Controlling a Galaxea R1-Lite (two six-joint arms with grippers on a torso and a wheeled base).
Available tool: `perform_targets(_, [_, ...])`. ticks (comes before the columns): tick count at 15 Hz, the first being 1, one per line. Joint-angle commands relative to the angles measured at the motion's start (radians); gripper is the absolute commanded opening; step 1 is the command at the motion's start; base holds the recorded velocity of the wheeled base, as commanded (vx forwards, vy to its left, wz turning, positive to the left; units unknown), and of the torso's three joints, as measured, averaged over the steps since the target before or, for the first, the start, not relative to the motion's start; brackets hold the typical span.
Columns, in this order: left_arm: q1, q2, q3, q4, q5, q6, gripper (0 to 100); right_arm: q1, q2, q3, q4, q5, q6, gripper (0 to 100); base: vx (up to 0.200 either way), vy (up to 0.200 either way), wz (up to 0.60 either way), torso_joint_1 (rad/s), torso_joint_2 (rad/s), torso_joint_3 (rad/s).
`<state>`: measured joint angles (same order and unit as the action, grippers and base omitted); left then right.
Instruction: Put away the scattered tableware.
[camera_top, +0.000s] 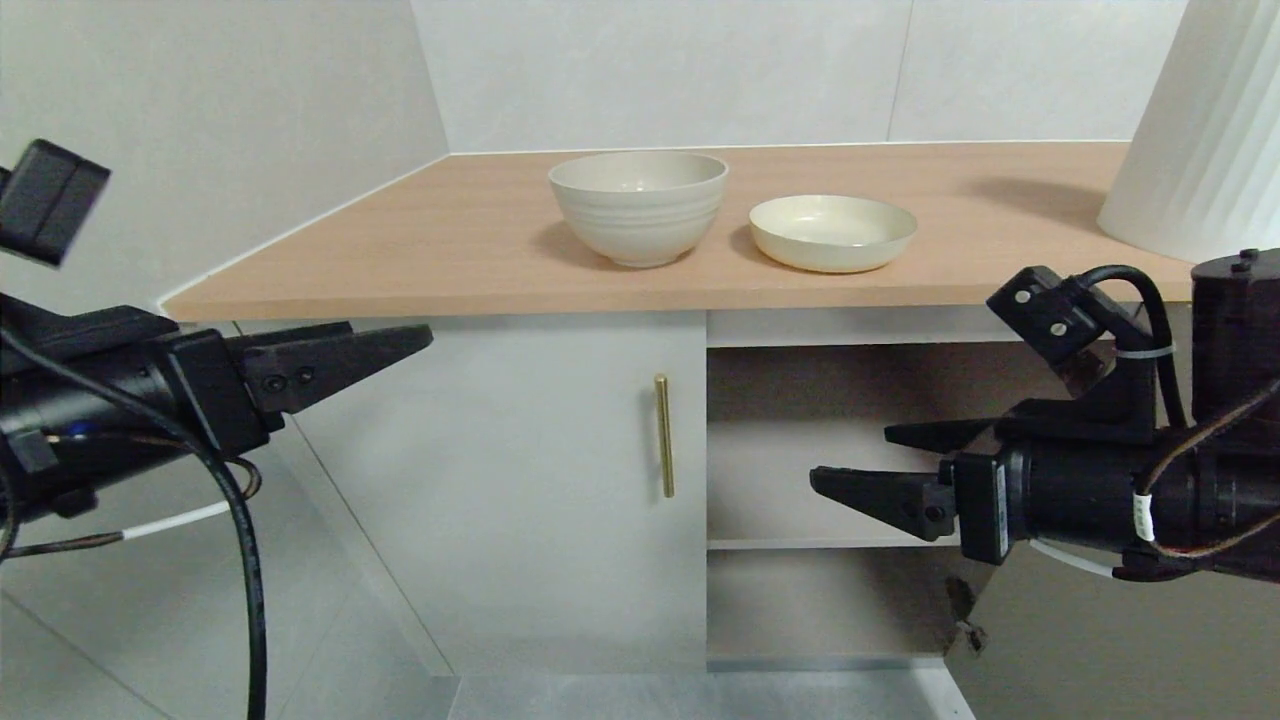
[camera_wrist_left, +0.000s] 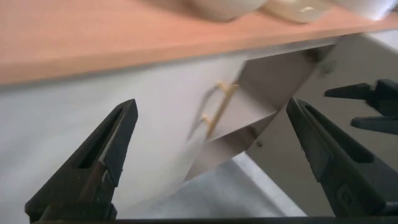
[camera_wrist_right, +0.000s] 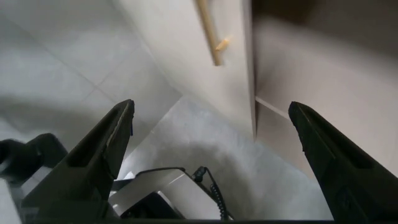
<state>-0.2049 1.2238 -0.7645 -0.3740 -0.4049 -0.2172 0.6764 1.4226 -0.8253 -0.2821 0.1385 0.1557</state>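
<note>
Head view: a wooden bench (camera_top: 400, 250) crosses the upper frame. On it, upper centre, stands a deep cream bowl (camera_top: 638, 205), with a shallow cream dish (camera_top: 832, 231) just beside it to the right. Below are a closed cabinet door (camera_top: 520, 480) with a brass handle (camera_top: 663, 435) and, right of it, an open compartment (camera_top: 820, 400) with a shelf (camera_top: 800, 544). The left gripper (camera_top: 425, 340) sits at middle left and the right gripper (camera_top: 852, 455) at lower right before the compartment, both well apart from the tableware.

Left wrist view: the left gripper's fingers are spread wide, framing the handle.

Right wrist view: the right gripper's fingers are spread wide over the floor (camera_wrist_right: 205, 143).
</note>
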Motion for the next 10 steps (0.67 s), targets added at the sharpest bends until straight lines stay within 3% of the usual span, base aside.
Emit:
perform_targets(1, [-0.007, -0.041, -0.012, 0.021, -0.005, -0.001, 100, 0.000, -0.017, 0.008, 0.000, 0.003, -0.013, 100, 0.000, 0.000, 0.00, 0.000, 0.00, 0.000])
perform_targets(6, [-0.010, 0.005, -0.010, 0.023, -0.008, -0.001, 100, -0.001, -0.005, 0.008, 0.000, 0.001, -0.022, 100, 0.000, 0.000, 0.00, 0.045, -0.18, -0.187])
perform_targets(10, [-0.014, 0.059, 0.001, 0.021, -0.015, -0.004, 100, -0.009, 0.009, 0.008, -0.002, -0.004, -0.022, 100, 0.000, 0.000, 0.00, 0.171, -0.51, -0.294])
